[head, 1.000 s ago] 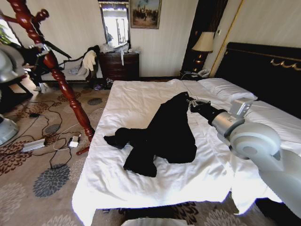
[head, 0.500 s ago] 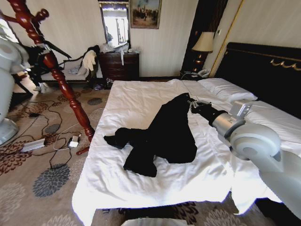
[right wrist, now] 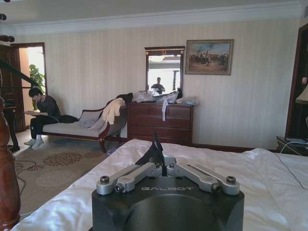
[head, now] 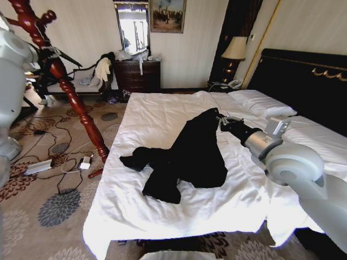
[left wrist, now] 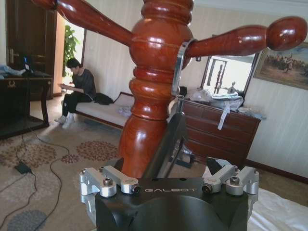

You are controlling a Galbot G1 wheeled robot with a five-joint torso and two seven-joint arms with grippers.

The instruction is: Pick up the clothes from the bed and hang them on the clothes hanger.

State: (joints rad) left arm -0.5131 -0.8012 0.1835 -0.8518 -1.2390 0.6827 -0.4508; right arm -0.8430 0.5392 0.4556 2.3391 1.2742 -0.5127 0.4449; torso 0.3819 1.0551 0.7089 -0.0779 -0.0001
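Right claw (head: 221, 120): reaches over the bed from the robot's right; in the right wrist view (right wrist: 161, 166) its fingers are drawn together, pinching a small peak of dark fabric.
Clothes (head: 190, 151): black coat, lying spread on the white duvet; its collar end is at the right claw's tip, the sleeves and body trail away from the claw toward the bed's foot and the floor side.
Finger links (head: 221, 116): thin silver, right at the right claw's tip by the collar.
Bed (head: 157, 114): white wrinkled duvet under and all round the right claw; pillows and the black headboard lie beyond the claw's arm.
Left claw (left wrist: 168, 179): raised close against the clothes hanger; fingers spread wide to either side of the pole.
Clothes hanger (left wrist: 149, 96): red-brown turned pole directly ahead of the left claw, knobbed pegs branching above it; well apart from the right claw, standing on the carpet past the bed's edge (head: 65, 81).
Metal hook of a black coat hanger: curved grey band hung on the pole's peg, above the left claw.
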